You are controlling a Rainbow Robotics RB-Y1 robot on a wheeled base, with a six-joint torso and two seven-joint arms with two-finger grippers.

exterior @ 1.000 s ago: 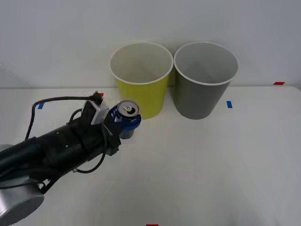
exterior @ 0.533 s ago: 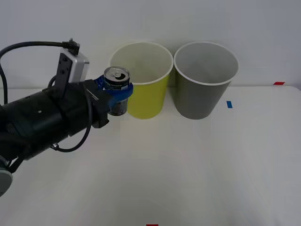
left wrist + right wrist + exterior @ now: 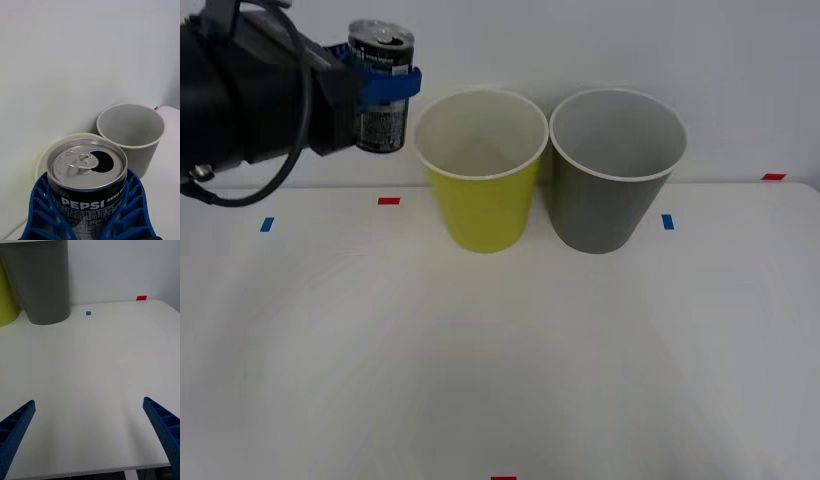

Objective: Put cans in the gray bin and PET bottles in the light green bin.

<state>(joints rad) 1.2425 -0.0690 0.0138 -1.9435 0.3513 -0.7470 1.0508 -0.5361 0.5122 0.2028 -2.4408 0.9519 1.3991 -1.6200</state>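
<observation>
My left gripper (image 3: 385,85) is shut on a dark can (image 3: 381,90) with a silver top and an open pull tab, held upright high in the air, left of and above the light green bin (image 3: 480,200). From the left wrist, the can (image 3: 88,183) sits between the blue fingers (image 3: 39,210), with the gray bin (image 3: 131,129) beyond it. The gray bin (image 3: 615,195) stands just right of the light green one, both open-topped. My right gripper (image 3: 90,435) is open low over bare table, with the gray bin (image 3: 41,281) ahead of it. No PET bottles are in view.
Small blue tape marks (image 3: 667,221) and red tape marks (image 3: 388,201) dot the white table (image 3: 500,360). A pale wall stands behind the bins. The table's front edge lies near my right gripper.
My left arm has lifted the can up and to the left, now above the bins' rims. The bins have not moved.
</observation>
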